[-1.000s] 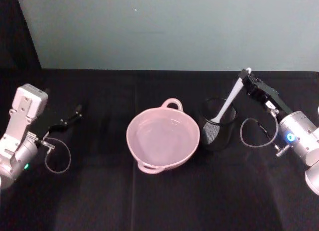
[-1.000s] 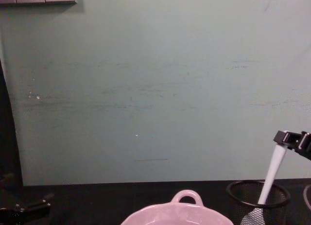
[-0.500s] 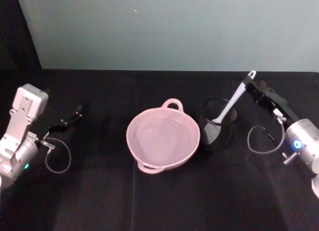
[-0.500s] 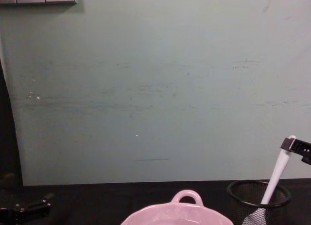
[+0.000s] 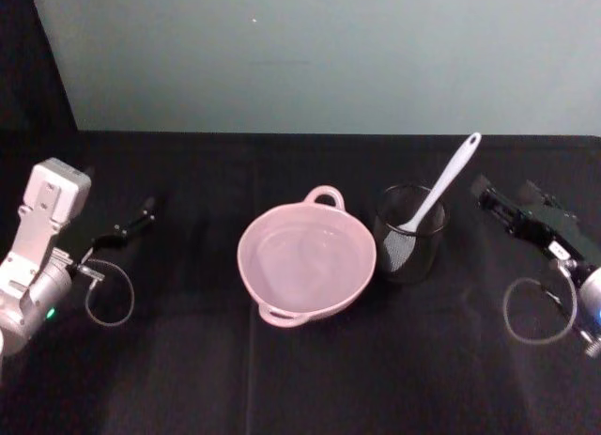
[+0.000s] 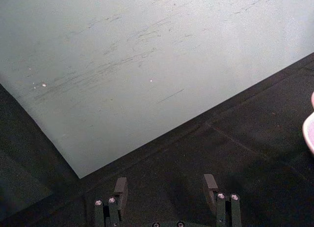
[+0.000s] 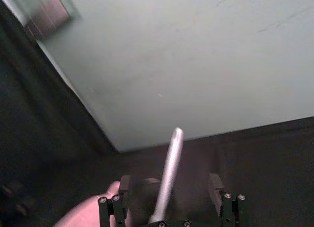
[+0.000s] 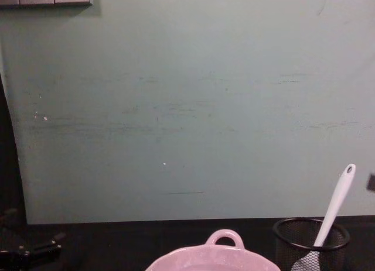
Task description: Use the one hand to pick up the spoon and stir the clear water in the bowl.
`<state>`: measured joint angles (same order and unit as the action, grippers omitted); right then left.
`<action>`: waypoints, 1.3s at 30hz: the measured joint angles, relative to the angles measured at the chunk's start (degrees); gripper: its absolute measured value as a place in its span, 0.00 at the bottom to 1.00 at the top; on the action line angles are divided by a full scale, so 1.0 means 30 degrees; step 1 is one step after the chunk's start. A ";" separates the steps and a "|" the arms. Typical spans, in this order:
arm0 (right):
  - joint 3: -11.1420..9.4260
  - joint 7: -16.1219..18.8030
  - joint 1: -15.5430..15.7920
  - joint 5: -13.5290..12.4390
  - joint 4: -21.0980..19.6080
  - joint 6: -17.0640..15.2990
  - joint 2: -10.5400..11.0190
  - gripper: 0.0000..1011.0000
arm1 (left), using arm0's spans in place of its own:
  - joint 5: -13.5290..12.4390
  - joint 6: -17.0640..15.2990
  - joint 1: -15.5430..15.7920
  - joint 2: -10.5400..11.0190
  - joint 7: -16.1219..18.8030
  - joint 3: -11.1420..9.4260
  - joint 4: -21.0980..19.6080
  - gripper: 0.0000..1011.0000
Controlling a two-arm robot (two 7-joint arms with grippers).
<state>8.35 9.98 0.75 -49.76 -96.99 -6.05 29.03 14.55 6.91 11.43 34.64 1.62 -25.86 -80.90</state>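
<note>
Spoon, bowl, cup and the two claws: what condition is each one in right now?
Spoon: leaning in the mesh cup, nothing gripping it.
Mesh cup: upright, right of the bowl.
Bowl: upright, holding clear water.
Right gripper: open, empty, apart from the spoon.
Left gripper: open, empty, parked at the left.

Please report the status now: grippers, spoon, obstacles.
Right gripper open, clear of spoon. Spoon stands in mesh cup beside bowl. Left gripper open, parked. No obstacles.

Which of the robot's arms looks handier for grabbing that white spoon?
The right. Its end effector is open just beside the spoon leaning in the mesh cup, while the left end effector sits far off, beyond the bowl.
</note>
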 joint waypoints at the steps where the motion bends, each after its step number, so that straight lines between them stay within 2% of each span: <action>1: 0.0042 -0.0260 0.0155 0.0474 -0.0139 0.0011 0.0231 0.99 | 0.0000 0.0000 0.0001 0.0000 0.0000 -0.0001 0.0000 1.00; 3: 0.0225 -0.1188 0.0435 0.2263 -0.0272 0.0018 0.0783 0.99 | 0.0000 0.0000 0.0000 0.0000 0.0000 0.0000 0.0000 1.00; 7: 0.0549 -0.2116 0.0344 0.3996 0.0111 -0.0013 0.1071 0.99 | 0.0000 0.0000 0.0001 0.0001 0.0000 0.0000 0.0000 1.00; 10: 0.1172 -0.2652 -0.0451 0.5786 0.1164 0.0093 0.1084 0.99 | 0.0000 0.0000 0.0001 0.0001 -0.0001 0.0001 0.0000 1.00; 13: 0.1694 -0.2620 -0.1261 0.6696 0.2172 0.0377 0.0928 0.99 | 0.0001 -0.0001 0.0000 0.0001 0.0000 -0.0001 0.0000 1.00; 14: 0.2030 -0.2402 -0.1914 0.7239 0.3008 0.0777 0.0711 0.99 | 0.0000 0.0001 0.0000 0.0001 0.0000 0.0001 -0.0001 1.00; 16: 0.2329 -0.2106 -0.2528 0.7666 0.3903 0.1235 0.0455 0.99 | 0.0000 0.0000 0.0001 0.0000 0.0000 0.0000 0.0000 1.00; 19: 0.2876 -0.1503 -0.3956 0.8621 0.6082 0.2973 -0.0386 0.99 | 0.0001 0.0001 0.0001 0.0001 0.0000 0.0000 0.0000 1.00; 20: 0.2876 -0.1503 -0.3956 0.8621 0.6082 0.2973 -0.0386 0.99 | 0.0001 0.0001 0.0001 0.0001 0.0000 0.0000 0.0000 1.00; 21: 0.3050 -0.1399 -0.4431 0.9076 0.6870 0.3854 -0.0732 0.99 | 0.0001 0.0001 0.0002 -0.0001 0.0000 0.0001 -0.0001 1.00; 23: 0.3213 -0.1398 -0.4857 0.9591 0.7581 0.4602 -0.1036 0.99 | 0.0000 0.0000 0.0000 0.0001 0.0000 0.0000 -0.0001 1.00; 24: 0.3387 -0.1518 -0.5215 1.0210 0.8158 0.5209 -0.1296 0.99 | 0.0000 -0.0001 0.0000 0.0001 -0.0001 0.0001 0.0001 1.00; 26: 0.3648 -0.1978 -0.5556 1.1127 0.8796 0.5737 -0.1565 0.99 | 0.0000 -0.0001 0.0000 0.0001 0.0000 0.0001 0.0000 1.00; 29: 0.3863 -0.2680 -0.5763 1.2118 0.9204 0.5718 -0.1779 0.99 | 0.0000 -0.0001 0.0000 0.0001 0.0000 0.0001 0.0000 1.00; 33: 0.3946 -0.3459 -0.5817 1.2975 0.9260 0.4881 -0.1910 0.99 | 0.0000 0.0000 0.0000 0.0001 0.0000 0.0000 0.0000 1.00; 39: 0.3780 -0.4042 -0.5777 1.3539 0.8982 0.4060 -0.2003 0.99 | 0.0000 0.0000 0.0001 0.0001 0.0000 0.0000 0.0000 1.00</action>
<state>19.69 -2.14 -16.58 -9.14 -70.05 6.13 23.02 14.55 6.91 11.43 34.65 1.62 -25.86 -80.90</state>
